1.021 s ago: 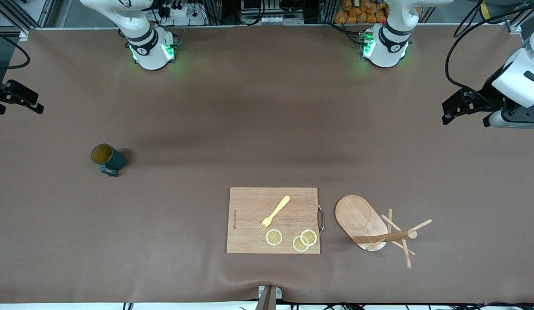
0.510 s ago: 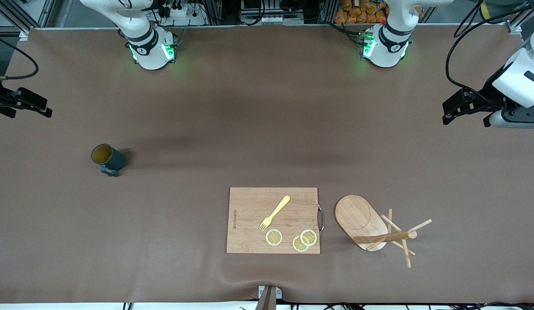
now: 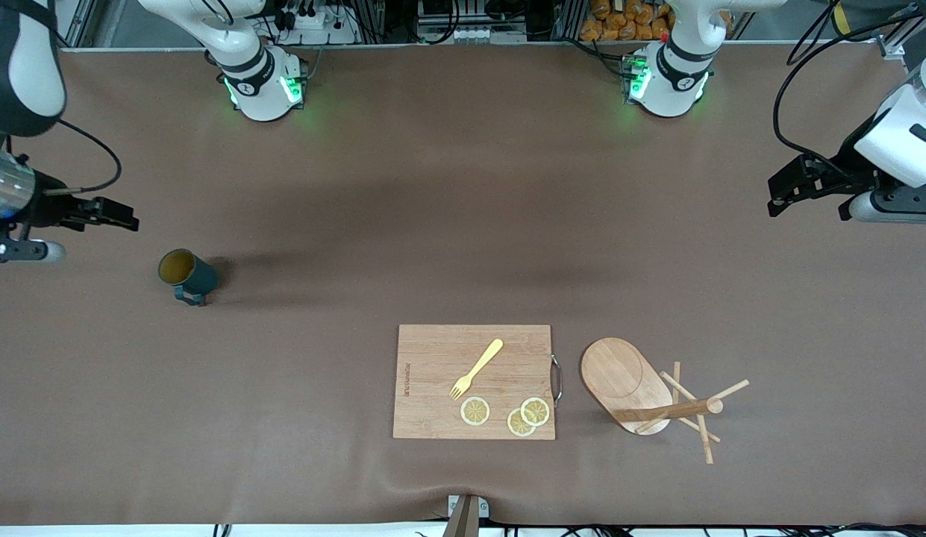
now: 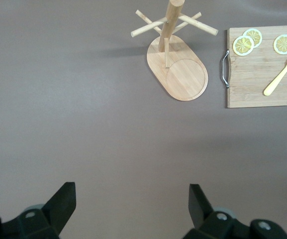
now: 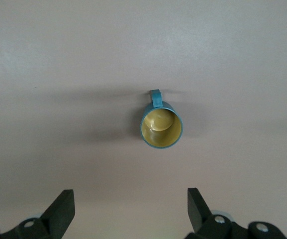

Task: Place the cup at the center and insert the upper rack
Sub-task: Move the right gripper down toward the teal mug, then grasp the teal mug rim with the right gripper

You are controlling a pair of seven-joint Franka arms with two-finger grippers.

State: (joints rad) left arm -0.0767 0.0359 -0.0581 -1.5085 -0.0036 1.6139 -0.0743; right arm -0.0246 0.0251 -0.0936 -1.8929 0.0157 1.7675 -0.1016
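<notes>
Faint unreadable imprint on cutting board (image 3: 433, 350)

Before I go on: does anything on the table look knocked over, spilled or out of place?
Nothing stands out. The cup stands upright and empty toward the right arm's end. The upper rack stands upright beside the cutting board, which holds a fork and three lemon slices.

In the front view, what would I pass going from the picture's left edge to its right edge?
right gripper → cup → cutting board → upper rack → left gripper
</notes>
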